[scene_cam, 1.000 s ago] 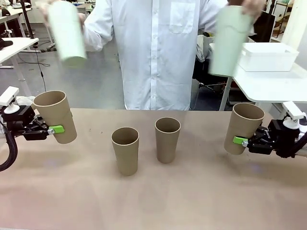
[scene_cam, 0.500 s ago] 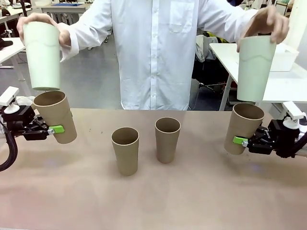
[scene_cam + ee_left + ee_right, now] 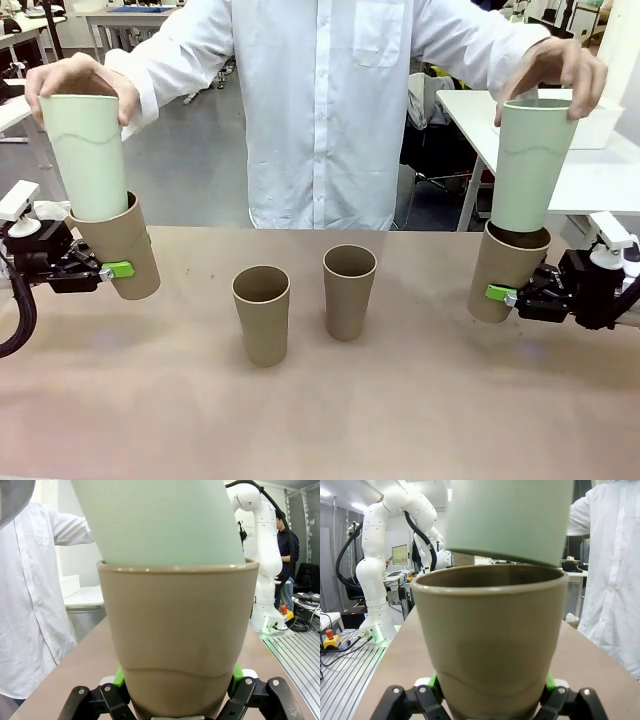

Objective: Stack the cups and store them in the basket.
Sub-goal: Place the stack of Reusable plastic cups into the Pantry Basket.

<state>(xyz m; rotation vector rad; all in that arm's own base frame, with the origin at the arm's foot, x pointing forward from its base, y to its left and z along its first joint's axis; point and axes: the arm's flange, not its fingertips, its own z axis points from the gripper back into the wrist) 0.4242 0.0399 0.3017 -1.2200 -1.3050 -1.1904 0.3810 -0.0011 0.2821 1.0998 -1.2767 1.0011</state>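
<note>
At the desk's left edge the left jaws are clamped on the lower body of the left tan cup [image 3: 120, 250], which is held tilted, mouth up. The left mint cup [image 3: 88, 155] is gripped at its rim by one hand of the person [image 3: 75, 80], and its base is sunk into that tan cup's mouth. Near the desk's middle two more cups are stood upright and apart: the nearer tan cup [image 3: 261, 315] and, right of it and farther back, the farther tan cup [image 3: 349, 292]. At the desk's right edge the right jaws are clamped on the right tan cup [image 3: 505, 270], likewise tilted. The right mint cup [image 3: 532, 160] is held from above by the person's other hand [image 3: 555, 70], its base at that cup's mouth; whether it is inside cannot be told. The basket [image 3: 598, 128] is seen on a white side table beyond the desk's far right corner, partly hidden behind that mint cup.
</note>
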